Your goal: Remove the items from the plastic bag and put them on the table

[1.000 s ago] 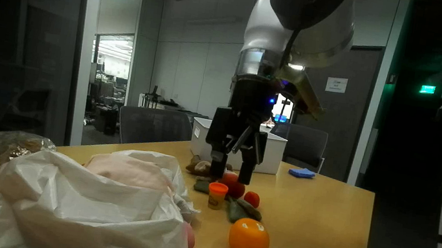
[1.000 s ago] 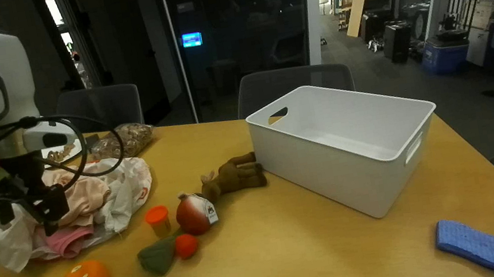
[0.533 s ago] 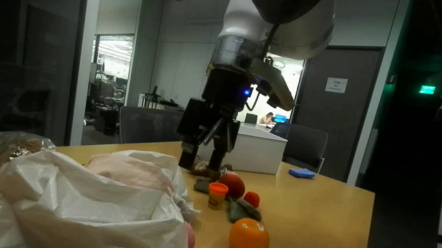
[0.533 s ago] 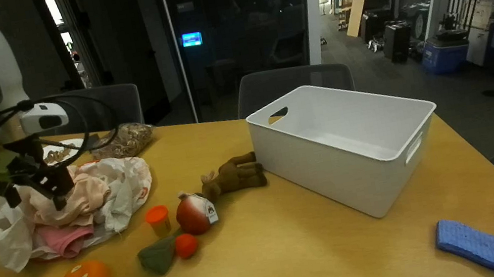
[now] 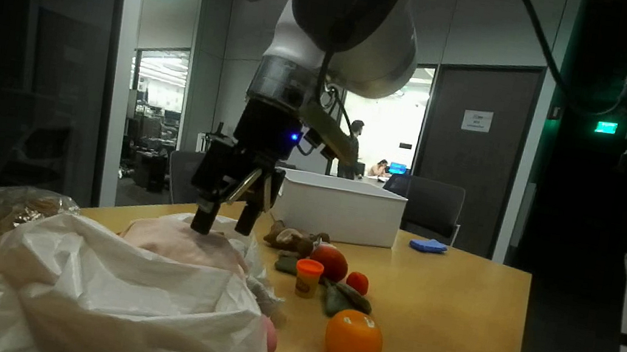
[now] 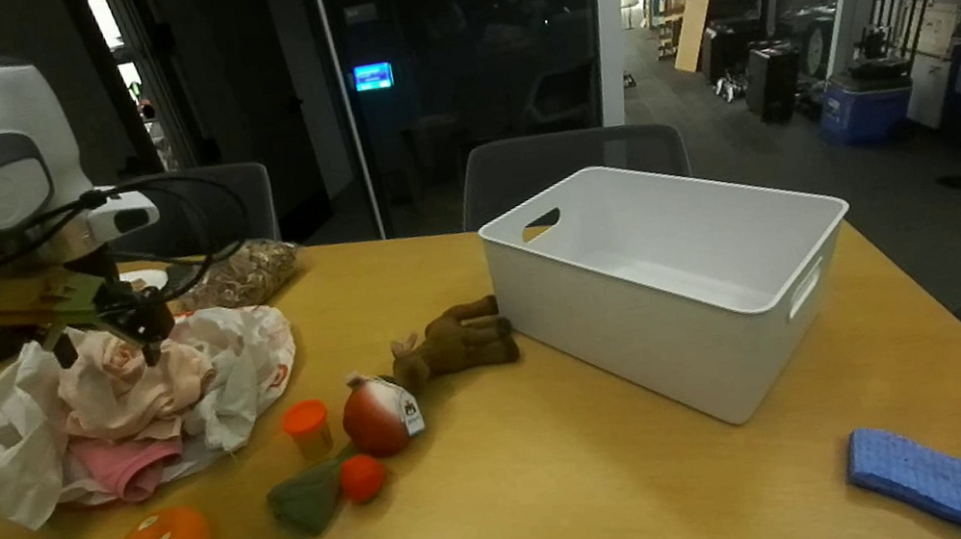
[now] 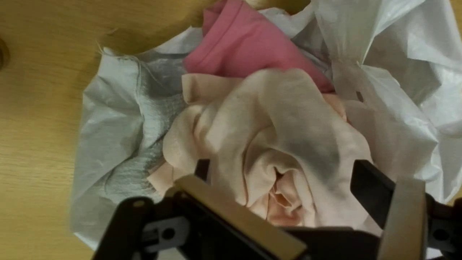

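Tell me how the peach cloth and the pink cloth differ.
The peach cloth is pale; the pink cloth is deeper in color. The peach cloth is bunched in folds, while the pink cloth looks smoother and lies partly under it. Both lie at the opening of the white plastic bag.

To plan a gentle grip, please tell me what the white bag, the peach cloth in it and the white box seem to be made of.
White bag: seems thin plastic film, slightly glossy; crinkled, partly see-through.
Peach cloth: matte fabric, soft-looking folds; fibre unclear.
White box: probably rigid plastic, smooth; straight walls, rounded rim.
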